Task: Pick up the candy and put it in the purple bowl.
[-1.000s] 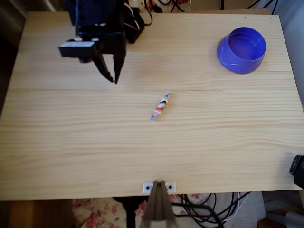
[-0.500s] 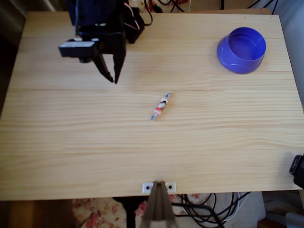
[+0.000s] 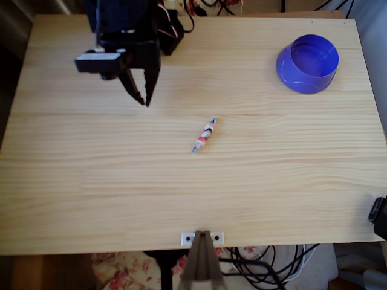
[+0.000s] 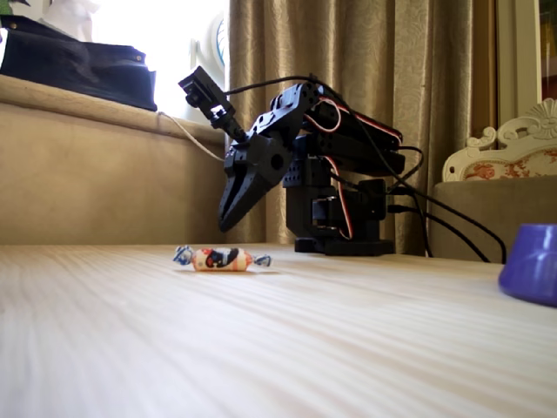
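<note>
1. The claw [image 3: 146,99] sits in the upper left of the overhead view, tips pointing down the frame. The fingers look nearly pressed together, just a sliver between the tips, and it's holding nothing. In the fixed view the claw [image 4: 228,218] hangs above the surface [image 3: 181,199], tilted down.

2. The candy [image 3: 204,135] lies flat mid-frame, well apart from the claw, angled diagonally. In the fixed view it's the candy [image 4: 221,259] resting alone on the wood.

3. Risk one, I'd say: if the claw comes down without spreading first, it'll just poke the candy and skid it away. It's slim and light.

4. Risk two: grabbing a twisted end instead of the middle, so it slips out mid-carry.

5. The purple bowl [image 3: 307,63] is way over in the upper right with tallish walls, so a low carry could clip the rim.
</note>
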